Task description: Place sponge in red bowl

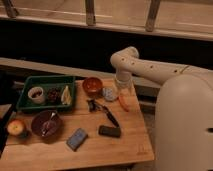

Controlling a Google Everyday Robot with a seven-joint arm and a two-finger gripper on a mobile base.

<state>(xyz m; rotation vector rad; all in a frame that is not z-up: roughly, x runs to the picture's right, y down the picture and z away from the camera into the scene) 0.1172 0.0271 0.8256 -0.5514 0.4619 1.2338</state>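
The sponge [77, 138] is a flat blue-grey pad lying on the wooden table near its front edge, left of the middle. The red bowl [92, 86] stands at the back of the table, just right of the green tray. My white arm reaches in from the right and bends down over the table's back right part. The gripper [121, 93] hangs there, right of the red bowl and far from the sponge. It is open and holds nothing.
A green tray [30, 106] at the back left holds a cup and food pieces. A dark maroon bowl [47, 123] with a spoon and an apple [16, 127] sit front left. A grey rag-like lump [109, 93], an orange piece [123, 102], a black tool [106, 113] and a black block [109, 131] lie mid-table.
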